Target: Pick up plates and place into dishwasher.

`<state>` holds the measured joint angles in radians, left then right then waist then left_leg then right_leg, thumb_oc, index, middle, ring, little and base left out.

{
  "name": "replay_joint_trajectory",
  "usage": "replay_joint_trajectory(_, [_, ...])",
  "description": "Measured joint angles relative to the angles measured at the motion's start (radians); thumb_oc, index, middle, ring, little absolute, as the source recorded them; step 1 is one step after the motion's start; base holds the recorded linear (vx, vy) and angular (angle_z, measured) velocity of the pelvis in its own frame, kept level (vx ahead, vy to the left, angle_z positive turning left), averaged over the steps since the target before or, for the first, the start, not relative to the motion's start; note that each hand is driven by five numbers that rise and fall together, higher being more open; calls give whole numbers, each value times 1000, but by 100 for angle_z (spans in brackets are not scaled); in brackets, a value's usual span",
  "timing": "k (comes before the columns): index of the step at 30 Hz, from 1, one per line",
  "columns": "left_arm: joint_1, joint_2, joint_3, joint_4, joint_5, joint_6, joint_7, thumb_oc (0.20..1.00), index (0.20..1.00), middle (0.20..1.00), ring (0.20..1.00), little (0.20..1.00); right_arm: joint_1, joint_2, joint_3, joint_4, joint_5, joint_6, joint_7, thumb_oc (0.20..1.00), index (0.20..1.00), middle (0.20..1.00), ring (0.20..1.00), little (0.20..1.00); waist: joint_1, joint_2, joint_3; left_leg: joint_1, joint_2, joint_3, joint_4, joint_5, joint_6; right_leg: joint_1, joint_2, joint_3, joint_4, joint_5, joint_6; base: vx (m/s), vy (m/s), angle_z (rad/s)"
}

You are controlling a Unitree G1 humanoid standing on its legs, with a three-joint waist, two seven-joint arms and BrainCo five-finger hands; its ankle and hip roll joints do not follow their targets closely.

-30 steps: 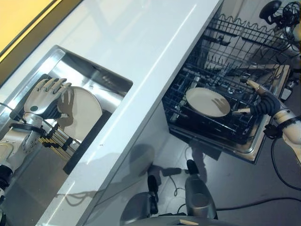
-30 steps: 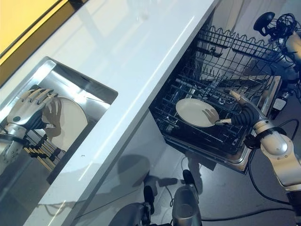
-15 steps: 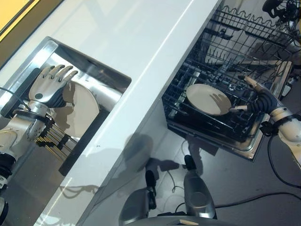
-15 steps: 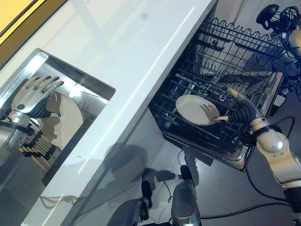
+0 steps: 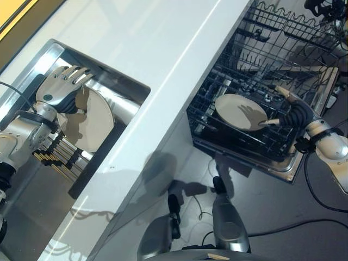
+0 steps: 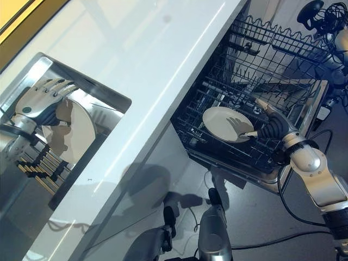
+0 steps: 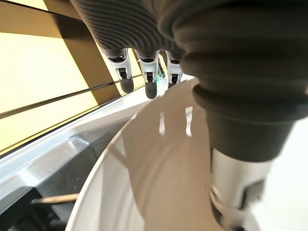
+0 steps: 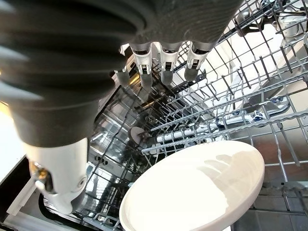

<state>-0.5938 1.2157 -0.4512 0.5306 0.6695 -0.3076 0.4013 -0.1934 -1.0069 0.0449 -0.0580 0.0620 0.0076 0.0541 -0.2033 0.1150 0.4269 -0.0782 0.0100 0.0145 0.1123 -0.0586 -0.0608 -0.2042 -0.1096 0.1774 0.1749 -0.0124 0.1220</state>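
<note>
A white plate (image 5: 93, 120) in the sink (image 5: 128, 106) is reached by the left hand (image 5: 61, 89), fingers spread, while the right hand (image 6: 267, 126), fingers straight, is held beside the plate in the dishwasher rack (image 6: 223, 123).

I see a glossy, smooth white plate (image 7: 159, 192) just under my left hand (image 5: 61, 89) fingertips, throwing bright reflections like glazed ceramic. The sink (image 5: 117, 92) wall past those fingers looks like polished steel. Beneath my right hand (image 6: 267, 126) fingers, the other plate (image 8: 202, 192) looks smooth with a softer sheen, lying in a coated wire rack (image 8: 250, 101). The countertop (image 5: 163, 65) is glossy white.
</note>
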Motion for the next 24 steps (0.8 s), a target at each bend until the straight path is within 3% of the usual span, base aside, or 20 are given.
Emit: replay_joint_trajectory(24, [87, 6, 52, -24, -25, -13, -12, 200, 200, 200, 200, 200, 4, 0, -3, 0, 0, -1, 0, 1000, 1000, 1000, 1000, 1000, 1, 3, 0, 33, 5, 0, -15, 3, 2, 33, -2, -8, -14, 4, -1, 1, -2, 0])
